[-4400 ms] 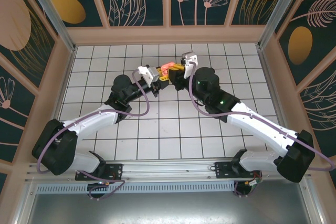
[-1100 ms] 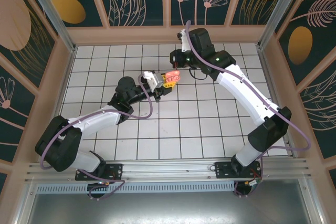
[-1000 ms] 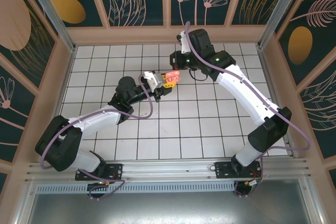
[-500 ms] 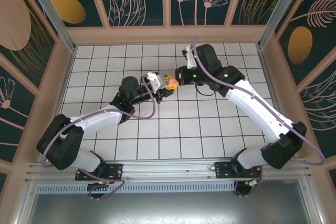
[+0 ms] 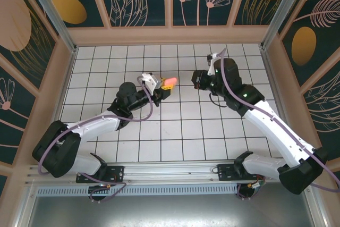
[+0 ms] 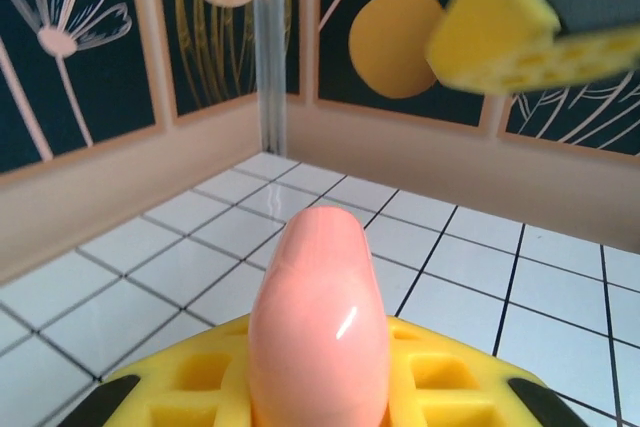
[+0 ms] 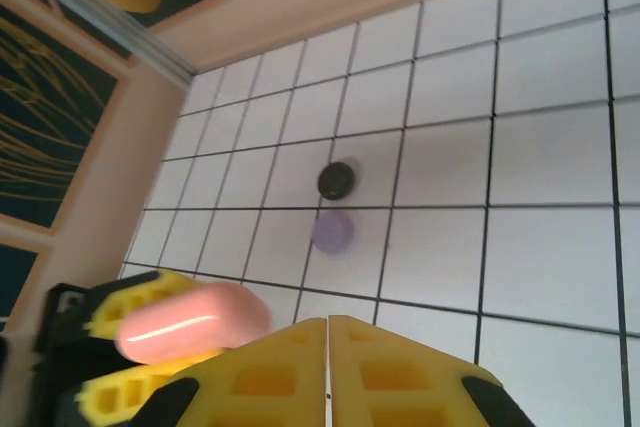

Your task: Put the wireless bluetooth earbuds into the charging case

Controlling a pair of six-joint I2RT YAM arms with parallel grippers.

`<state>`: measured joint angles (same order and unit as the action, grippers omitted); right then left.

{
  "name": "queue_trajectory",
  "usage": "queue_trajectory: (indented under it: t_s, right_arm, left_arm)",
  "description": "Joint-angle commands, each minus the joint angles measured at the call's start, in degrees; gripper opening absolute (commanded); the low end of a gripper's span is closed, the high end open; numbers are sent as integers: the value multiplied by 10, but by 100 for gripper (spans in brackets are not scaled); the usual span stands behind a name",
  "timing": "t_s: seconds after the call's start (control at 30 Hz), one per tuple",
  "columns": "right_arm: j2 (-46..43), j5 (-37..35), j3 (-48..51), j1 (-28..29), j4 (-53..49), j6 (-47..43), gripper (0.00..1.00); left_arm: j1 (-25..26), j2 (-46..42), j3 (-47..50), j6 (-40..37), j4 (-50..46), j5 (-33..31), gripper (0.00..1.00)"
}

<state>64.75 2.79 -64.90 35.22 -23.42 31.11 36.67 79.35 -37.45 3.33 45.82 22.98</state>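
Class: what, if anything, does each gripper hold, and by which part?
The left gripper clamps the salmon-pink charging case by one end, the rest jutting past its fingers. The right gripper, shut, holds nothing.

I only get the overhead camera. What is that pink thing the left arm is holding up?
Observer: A glossy pink charging case, rounded like a capsule, gripped between the yellow fingers of the left hand.
Operator: Is the right hand carrying anything?
Observer: No; its wrist camera shows the right hand with its fingers pressed together, nothing between them.
Operator: Anything lying around that I can't see?
Observer: A black round thing and a lilac round thing, side by side on the tiled floor.
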Motion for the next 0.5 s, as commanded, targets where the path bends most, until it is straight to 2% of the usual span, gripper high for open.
queue_trajectory:
  t_s: [0.0, 0.2, 0.47]
  right_arm:
    - [-33, -29, 58, 0, 56, 30, 12]
    - [-74, -68, 143, 0, 72, 36, 13]
    - [-106, -89, 200, -1, 82, 34, 13]
  left_arm:
    - [-1, -23, 20, 54, -39, -44, 0]
    - [-4, -43, 52, 120, -118, -111, 0]
    - [-34, -34, 70, 185, -182, -82, 0]
